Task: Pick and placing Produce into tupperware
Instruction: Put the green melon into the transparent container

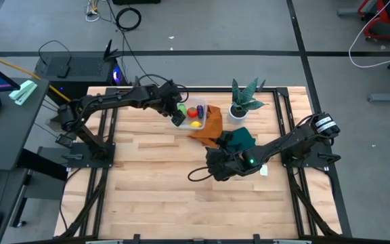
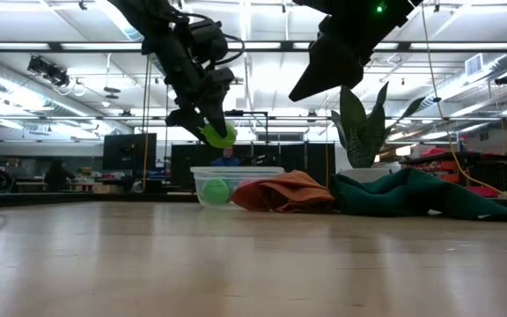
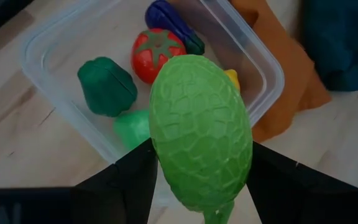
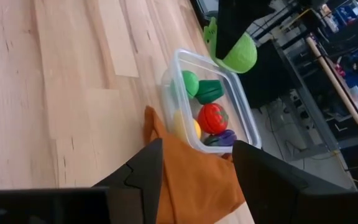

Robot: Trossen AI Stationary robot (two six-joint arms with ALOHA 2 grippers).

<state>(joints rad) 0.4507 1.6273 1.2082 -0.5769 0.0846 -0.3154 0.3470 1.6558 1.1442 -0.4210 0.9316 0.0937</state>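
From above, the left gripper (image 1: 179,114) was clamped on a light green piece (image 1: 181,109) right over the tupperware (image 1: 204,107), which sat at the far middle of the table (image 1: 154,183) against the orange cloth (image 1: 206,130). Seemed to me the trick here was getting lower and centred before letting go, so it wouldn't bounce off the rim. The right gripper (image 1: 217,166) hung near the dark green cloth (image 1: 239,139), nothing in it as far as I could see.

Low view: the piece (image 2: 219,134) hung clearly above the tub (image 2: 236,185), plant (image 2: 359,123) off to the side.

Left wrist view: the piece (image 3: 201,132) was egg-shaped with a cracked, bumpy skin, pinched between both fingers (image 3: 126,180). Below it the tub (image 3: 55,68) already held a red tomato (image 3: 157,54), a dark green piece (image 3: 106,86), a purple one (image 3: 169,22), a bit of yellow (image 3: 232,77).

Right wrist view: its fingers (image 4: 142,171) stood apart with only cloth (image 4: 191,180) between; the tub (image 4: 176,84) was clear-walled, round-cornered, getting crowded
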